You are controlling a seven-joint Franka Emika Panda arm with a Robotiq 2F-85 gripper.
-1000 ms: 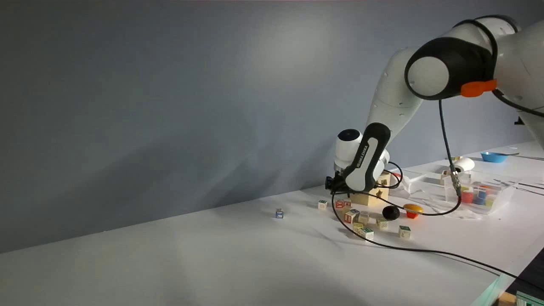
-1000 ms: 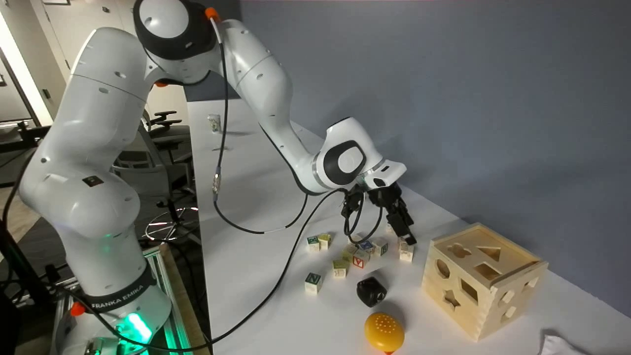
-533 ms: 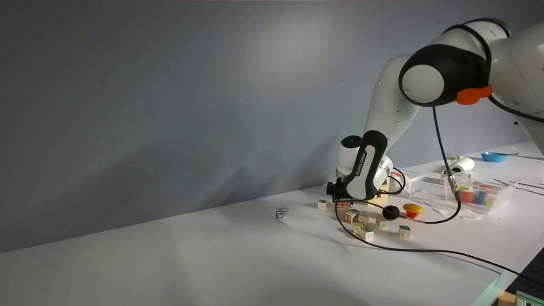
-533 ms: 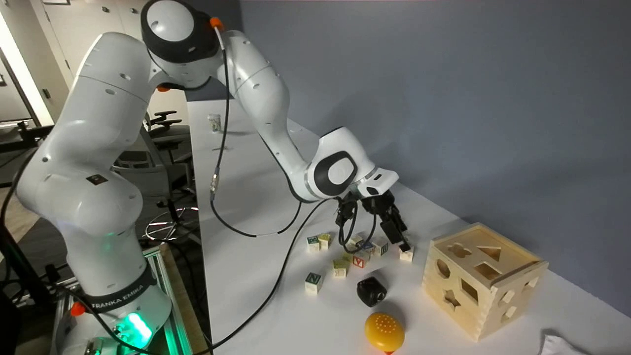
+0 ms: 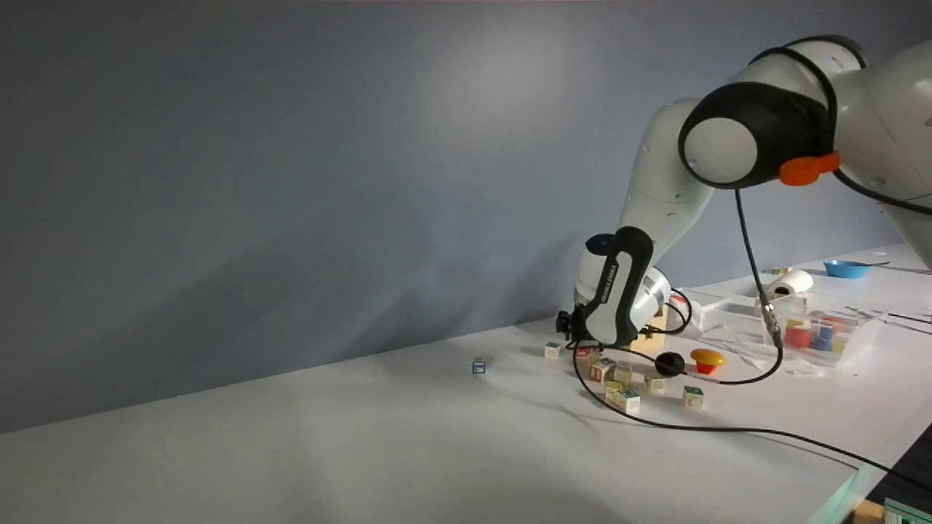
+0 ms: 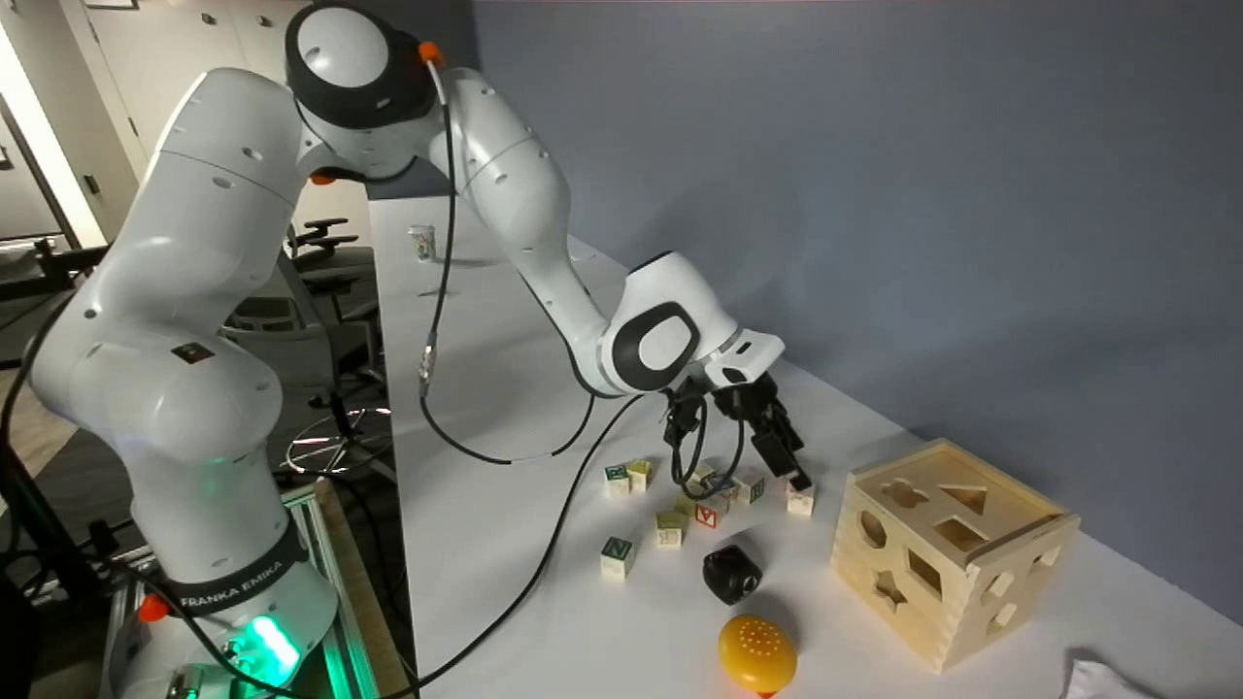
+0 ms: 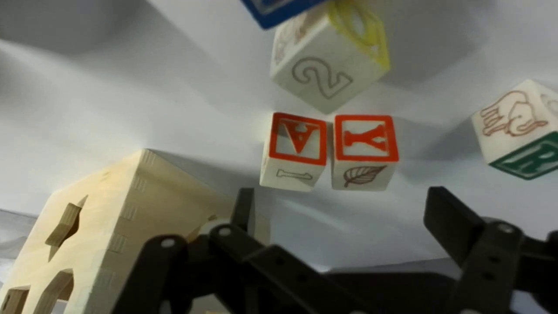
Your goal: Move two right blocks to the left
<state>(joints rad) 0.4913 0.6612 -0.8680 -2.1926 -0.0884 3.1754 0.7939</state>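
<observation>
Black two-fingered pincer (image 7: 342,205) is spread wide, holding nothing, down at the back-edge side of the cluster of small wooden letter cubes (image 6: 711,509); back edge = the one along the grey wall (image 6: 874,243), on a smooth white desk (image 5: 328,451). Probable targets sit there: the small pale wooden cube with red-framed A (image 7: 296,144) and the small pale wooden cube with red-framed Y (image 7: 365,150), narrow gap between; can't say if they're the "right" pair. Biggest risk: the spread takes in both, so closing may pinch them together and twist one out if their sides don't line up. The large light wooden box with dark cut-out holes (image 6: 957,568) stands near the back edge; the tip on that side may scrape it. The small pale wooden cube with yellow-framed top and grey 2 (image 7: 329,65) is corner-on right by the pair, so an overshoot likely knocks it. Slack black cable (image 5: 713,428) could drag cubes toward the front edge. Materials: cubes sharp-edged, matte, painted letters, line drawings; box bare wood, finger-jointed corners; small black faceted piece (image 6: 731,574) glossy; small yellow-capped, red-based piece (image 5: 708,356) rounded, likely a toy mushroom.
</observation>
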